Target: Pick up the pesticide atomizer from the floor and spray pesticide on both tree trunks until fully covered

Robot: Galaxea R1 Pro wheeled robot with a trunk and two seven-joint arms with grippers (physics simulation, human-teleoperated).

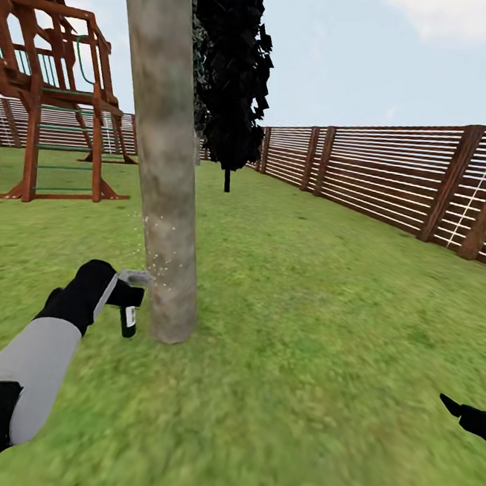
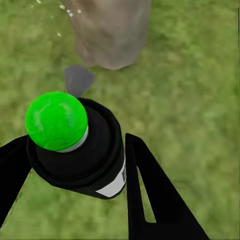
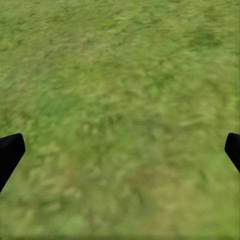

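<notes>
A thick grey-brown tree trunk [image 1: 165, 160] rises from the lawn just ahead of me; its base also fills the far part of the left wrist view [image 2: 111, 31]. My left gripper [image 1: 121, 294] is shut on the pesticide atomizer [image 1: 128, 319], a black bottle with a green cap [image 2: 56, 120] and a white label, held close beside the lower trunk. Fine white spray specks hang against the bark near the nozzle. My right gripper [image 1: 472, 417] hangs low at the right over bare grass, its fingertips [image 3: 10, 152] spread wide with nothing between them.
A dark narrow conifer [image 1: 235, 70] stands behind the trunk. A wooden play structure [image 1: 53, 96] stands at the back left. A brown slat fence [image 1: 399, 177] runs along the right and the back. Open lawn [image 1: 326, 304] lies to the right of the trunk.
</notes>
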